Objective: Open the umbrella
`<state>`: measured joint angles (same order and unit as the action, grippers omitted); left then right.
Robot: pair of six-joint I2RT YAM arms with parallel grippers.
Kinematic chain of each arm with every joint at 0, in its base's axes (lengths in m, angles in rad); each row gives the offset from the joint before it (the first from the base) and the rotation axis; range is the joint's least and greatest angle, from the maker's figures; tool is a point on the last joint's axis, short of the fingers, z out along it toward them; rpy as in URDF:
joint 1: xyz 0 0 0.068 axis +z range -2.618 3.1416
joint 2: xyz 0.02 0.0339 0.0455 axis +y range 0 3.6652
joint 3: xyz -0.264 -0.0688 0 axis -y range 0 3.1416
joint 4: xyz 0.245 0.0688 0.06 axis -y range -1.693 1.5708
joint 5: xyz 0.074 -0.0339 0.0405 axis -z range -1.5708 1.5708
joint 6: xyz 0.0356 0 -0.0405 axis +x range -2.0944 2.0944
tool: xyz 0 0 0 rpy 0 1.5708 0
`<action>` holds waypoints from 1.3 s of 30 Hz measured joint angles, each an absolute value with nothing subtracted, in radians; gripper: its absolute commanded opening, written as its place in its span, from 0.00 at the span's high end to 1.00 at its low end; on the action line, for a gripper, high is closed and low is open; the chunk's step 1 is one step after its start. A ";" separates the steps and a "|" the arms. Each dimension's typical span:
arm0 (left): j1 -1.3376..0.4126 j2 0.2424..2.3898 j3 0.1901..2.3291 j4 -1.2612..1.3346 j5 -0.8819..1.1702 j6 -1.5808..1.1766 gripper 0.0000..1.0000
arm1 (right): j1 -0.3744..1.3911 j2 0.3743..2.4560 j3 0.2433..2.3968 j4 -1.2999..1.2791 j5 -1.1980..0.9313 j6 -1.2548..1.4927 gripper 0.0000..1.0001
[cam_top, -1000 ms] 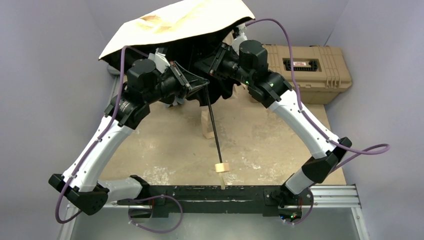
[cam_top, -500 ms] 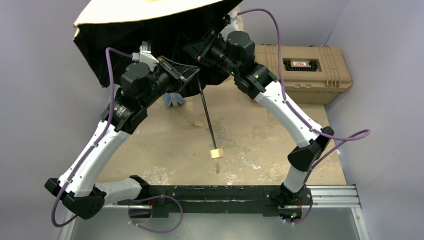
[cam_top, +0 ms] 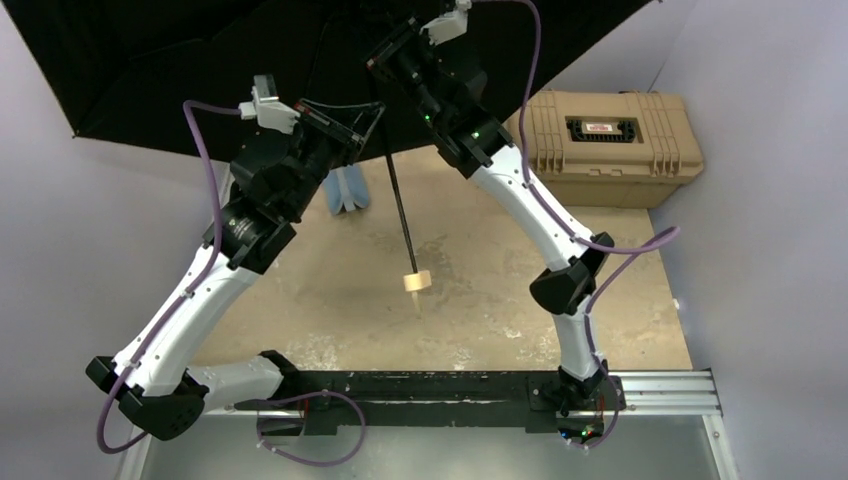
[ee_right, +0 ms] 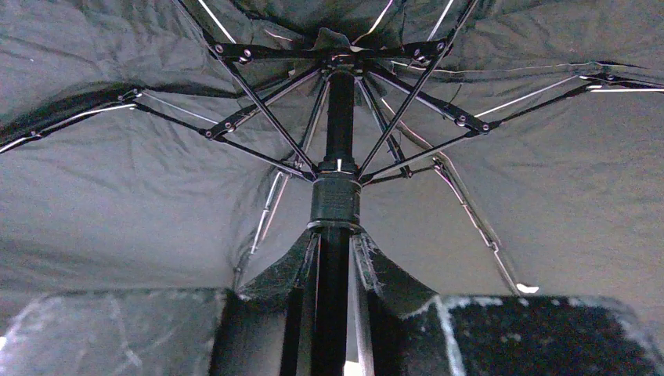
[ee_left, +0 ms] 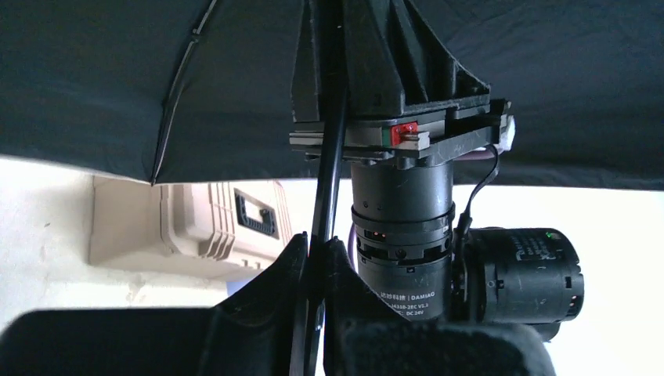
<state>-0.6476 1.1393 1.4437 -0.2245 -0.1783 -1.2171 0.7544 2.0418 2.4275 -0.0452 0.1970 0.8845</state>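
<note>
You are holding the umbrella (cam_top: pixel 200 70) aloft over the far half of the desk (cam_top: pixel 520 300), and its canopy is spreading wide. The black underside is filling the upper part of the top view and running off the frame at the top and left. Its thin black shaft (cam_top: pixel 398 215) is slanting down toward you from under the canopy. The small cream handle (cam_top: pixel 414 283) at its lower end is hanging clear of both grippers and appears to be floating above the desk.

Your left gripper (ee_left: pixel 317 254) is clenching on the shaft: in the left wrist view both fingers are pressing against the thin rod from either side, with no gap showing. Your right gripper (ee_right: pixel 335 247) is sitting higher up, under the canopy, grasping the shaft just below the runner (ee_right: pixel 336 200), its two fingers hugging the rod closely. Above the runner the ribs (ee_right: pixel 258 110) are fanning outward, and the fabric is stretching between them with some wrinkles.

A tan hard toolbox (cam_top: pixel 610 135) is sitting at the far right of the desk, beside the right arm and apart from it. A small blue pouch (cam_top: pixel 345 188) is lying on the desk just below the canopy's edge, partly hidden behind the left arm — you are seeing only part of it.
</note>
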 measured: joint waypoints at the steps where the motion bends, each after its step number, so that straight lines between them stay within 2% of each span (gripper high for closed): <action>1: -0.648 1.139 1.444 -0.213 -0.186 -1.211 1.00 | 0.755 2.064 2.460 -0.020 0.204 0.884 1.00; 6: -0.651 1.141 1.491 -0.258 -0.187 -1.139 1.00 | 0.747 2.098 2.482 0.119 0.254 0.934 1.00; 12: -0.701 1.138 1.533 -0.433 -0.092 -0.989 1.00 | 0.676 2.012 2.259 0.371 0.268 1.018 1.00; 13: -0.714 1.134 1.532 -0.480 -0.061 -0.962 0.98 | 0.659 1.996 2.217 0.404 0.267 1.029 1.00; 14: -0.728 1.128 1.530 -0.539 -0.021 -0.937 0.88 | 0.637 1.976 2.168 0.436 0.268 1.041 1.00; 16: -0.756 1.121 1.521 -0.641 0.061 -0.896 0.55 | 0.595 1.938 2.079 0.482 0.272 1.058 1.00; 18: -0.766 1.122 1.520 -0.700 0.139 -0.853 0.28 | 0.559 1.894 1.976 0.522 0.283 1.061 1.00; 19: -0.765 1.122 1.520 -0.715 0.162 -0.841 0.19 | 0.552 1.876 1.939 0.534 0.286 1.061 1.00; 22: -0.733 1.123 1.534 -0.757 0.210 -0.800 0.02 | 0.558 1.812 1.822 0.563 0.277 1.058 1.00; 24: -0.697 1.124 1.561 -0.772 0.238 -0.773 0.00 | 0.580 1.783 1.784 0.567 0.258 1.056 1.00; 32: -0.575 1.158 1.740 -0.756 0.293 -0.659 0.01 | 0.676 1.749 1.773 0.569 0.162 1.050 1.00; 39: -0.539 1.230 1.887 -0.794 0.312 -0.574 0.02 | 0.686 1.759 1.871 0.527 0.082 1.040 1.00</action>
<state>-0.5388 1.2297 1.8870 -0.7940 0.3122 -0.5743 0.6857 1.7588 1.8713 0.5266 0.0818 1.0401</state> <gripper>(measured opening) 0.996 0.134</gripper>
